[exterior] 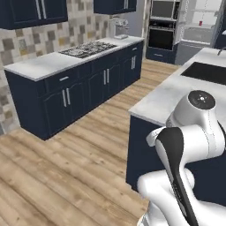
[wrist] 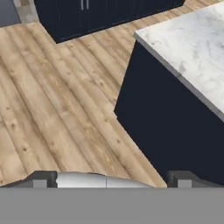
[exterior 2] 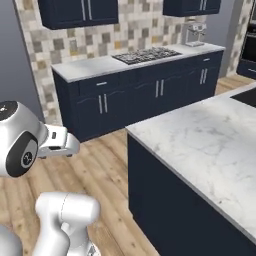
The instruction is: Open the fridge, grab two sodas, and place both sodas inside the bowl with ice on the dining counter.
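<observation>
Fridge point(exterior: 197, 24) door open, white interior

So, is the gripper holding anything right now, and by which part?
Nothing is held: the gripper is open, its dark fingertips wide apart above bare wooden floor.

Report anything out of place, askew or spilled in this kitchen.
One thing: the fridge at the far end stands open, its white interior and shelves exposed. The stove counter, wood floor and marble counter look tidy, nothing spilled.
</observation>
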### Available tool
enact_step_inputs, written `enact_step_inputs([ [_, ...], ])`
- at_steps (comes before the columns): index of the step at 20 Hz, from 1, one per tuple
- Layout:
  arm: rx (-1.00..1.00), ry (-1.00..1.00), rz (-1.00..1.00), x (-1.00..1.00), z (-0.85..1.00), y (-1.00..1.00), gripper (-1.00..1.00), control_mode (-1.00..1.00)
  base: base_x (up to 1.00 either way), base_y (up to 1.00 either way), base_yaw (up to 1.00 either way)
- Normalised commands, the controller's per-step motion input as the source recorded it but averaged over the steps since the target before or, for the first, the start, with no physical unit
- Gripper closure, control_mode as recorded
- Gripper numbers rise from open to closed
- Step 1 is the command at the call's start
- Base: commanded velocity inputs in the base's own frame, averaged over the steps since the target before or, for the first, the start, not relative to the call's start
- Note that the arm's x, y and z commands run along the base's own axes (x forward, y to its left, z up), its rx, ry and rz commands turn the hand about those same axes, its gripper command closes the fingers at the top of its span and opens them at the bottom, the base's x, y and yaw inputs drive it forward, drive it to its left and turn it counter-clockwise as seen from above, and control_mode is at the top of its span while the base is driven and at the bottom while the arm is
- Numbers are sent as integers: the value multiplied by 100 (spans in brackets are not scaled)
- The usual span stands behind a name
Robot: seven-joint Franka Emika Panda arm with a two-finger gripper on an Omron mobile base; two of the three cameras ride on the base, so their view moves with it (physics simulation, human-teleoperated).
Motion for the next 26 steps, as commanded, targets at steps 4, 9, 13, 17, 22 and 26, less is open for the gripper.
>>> enact_step_inputs([
  [4,0,0,0,0,0,0,-100,100,81,88,-37],
  [9,0,0,0,0,0,0,-100,100,80,89,-37],
  [13,0,0,0,0,0,0,-100,100,85,84,-38],
  [17,0,0,0,0,0,0,-100,100,78,77,-41],
  [22,0,0,0,0,0,0,-100,100,78,75,-42],
  [26,0,0,0,0,0,0,-100,100,88,73,-43],
])
